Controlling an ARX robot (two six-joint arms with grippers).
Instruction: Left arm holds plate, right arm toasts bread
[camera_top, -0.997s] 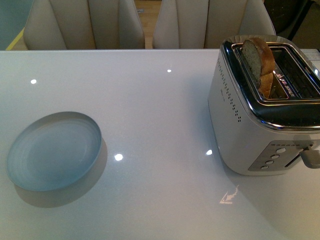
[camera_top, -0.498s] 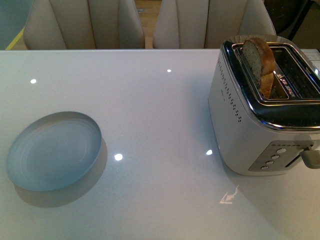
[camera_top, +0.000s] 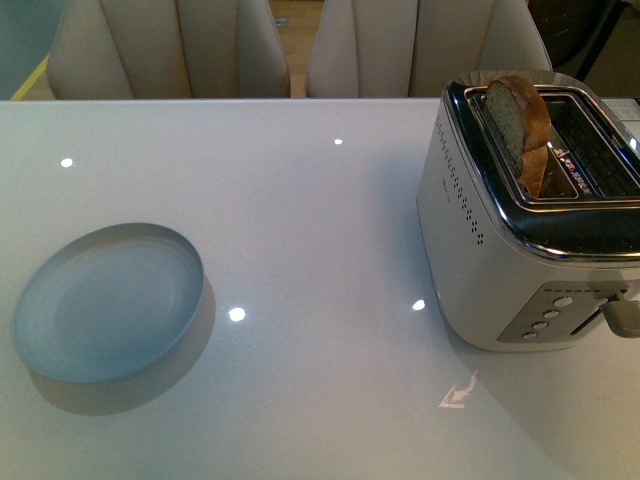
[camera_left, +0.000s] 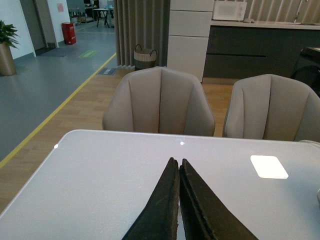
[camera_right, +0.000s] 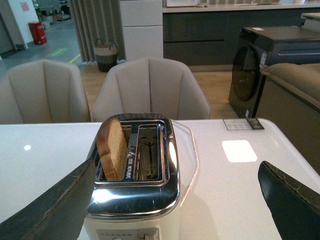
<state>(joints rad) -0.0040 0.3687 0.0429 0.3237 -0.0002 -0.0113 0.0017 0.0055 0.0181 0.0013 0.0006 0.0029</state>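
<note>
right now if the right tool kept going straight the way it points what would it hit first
Probably the toaster, with the bread standing in its slot, left of centre between the open fingers. Depth is unclear.

The plate (camera_top: 105, 302) at 8 o'clock is pale blue-grey with faint concentric rings. The surface (camera_top: 320, 230) is glossy white, dotted with bright light reflections. The toaster (camera_top: 530, 215) at 3 o'clock is silver with a mirror-chrome top, rows of small dark perforations on its side and pale round buttons. The bread (camera_top: 517, 125) is light brown, flecked, with a tan crust. The chairs (camera_top: 290, 45) at 12 o'clock are beige. Both end effectors, left (camera_left: 175, 200) and right (camera_right: 175, 200), are matte black.
</note>
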